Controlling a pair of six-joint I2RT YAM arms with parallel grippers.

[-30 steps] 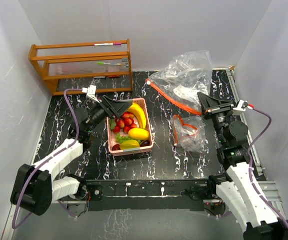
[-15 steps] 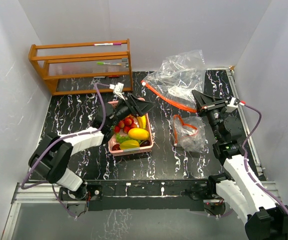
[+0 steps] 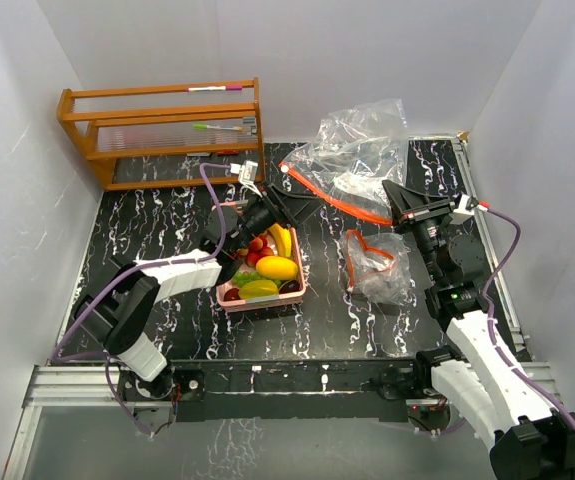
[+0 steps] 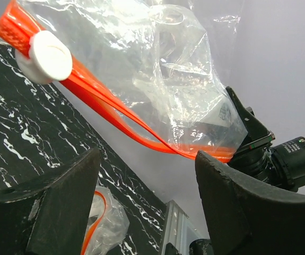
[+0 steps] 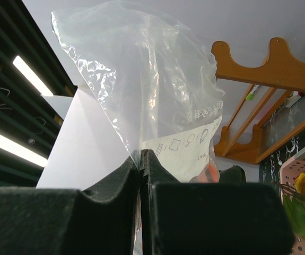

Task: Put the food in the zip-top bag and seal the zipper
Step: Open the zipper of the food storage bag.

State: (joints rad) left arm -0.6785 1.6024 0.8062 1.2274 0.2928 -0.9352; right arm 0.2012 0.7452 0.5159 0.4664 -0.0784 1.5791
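The clear zip-top bag (image 3: 357, 150) hangs above the table's far side, its orange zipper (image 3: 332, 197) running slantwise. My right gripper (image 3: 395, 200) is shut on the bag's film (image 5: 152, 95) at the zipper's right end. My left gripper (image 3: 305, 207) is open, just below the zipper's left end, with nothing between its fingers (image 4: 62, 207). The white slider (image 4: 49, 56) sits at that left end, up and to the left of my jaws. The food lies in a pink basket (image 3: 257, 298): a banana (image 3: 282, 240), a mango (image 3: 277, 267) and strawberries (image 3: 255, 243).
A second crumpled bag with an orange zipper (image 3: 372, 262) lies on the black marbled table (image 3: 167, 220), right of the basket. A wooden rack (image 3: 162, 130) stands at the back left. White walls close in on three sides.
My left gripper has swung from over the basket's left side, rightward and away, up to the bag's zipper. The right gripper shifted the bag slightly early on, then held still.
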